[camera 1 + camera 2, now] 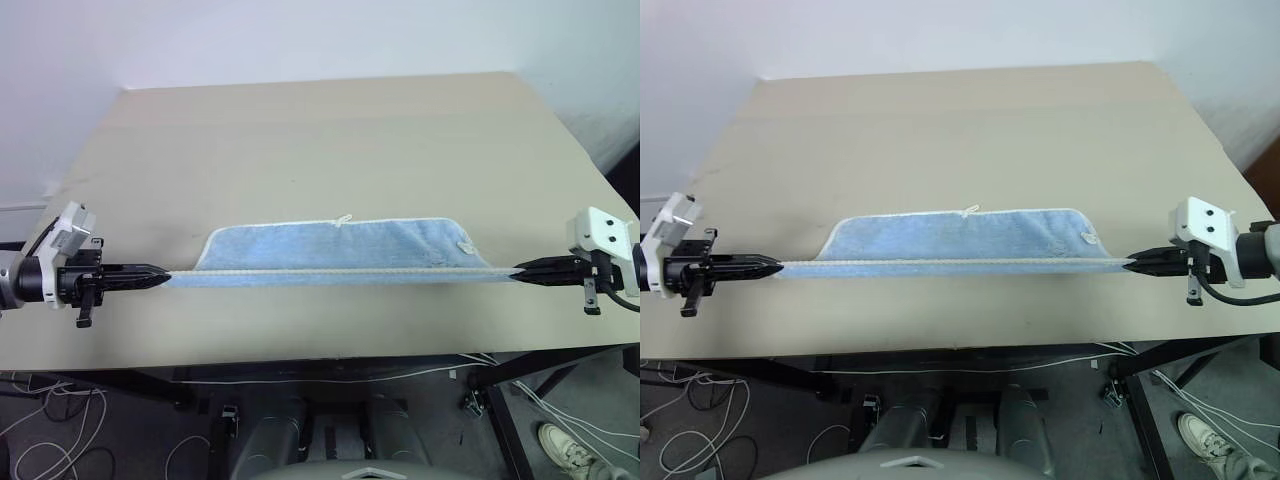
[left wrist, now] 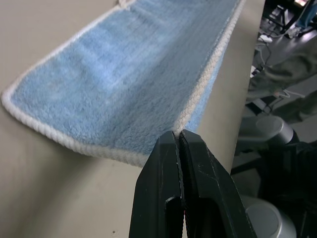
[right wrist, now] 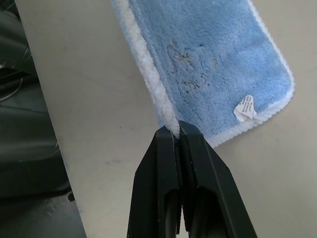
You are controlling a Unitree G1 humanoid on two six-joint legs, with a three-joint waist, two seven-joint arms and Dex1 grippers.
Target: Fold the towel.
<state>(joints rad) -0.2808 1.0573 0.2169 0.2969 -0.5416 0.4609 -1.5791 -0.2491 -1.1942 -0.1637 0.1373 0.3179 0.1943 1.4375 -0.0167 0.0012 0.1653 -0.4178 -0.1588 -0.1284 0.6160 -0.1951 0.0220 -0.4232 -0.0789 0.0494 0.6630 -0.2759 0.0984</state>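
The light blue towel with white stitched edging is held near the table's front edge. Its near edge is pulled taut into a straight line between my two grippers, while its far part lies on the table. My left gripper is shut on the towel's left corner, seen close up in the left wrist view. My right gripper is shut on the right corner. A small white label sits near the towel's far right corner, and a dark printed mark shows on the pile.
The beige table stretches away behind the towel. Its front edge lies just below the taut hem. Cables lie on the floor at the left, and a person's shoe shows at the lower right.
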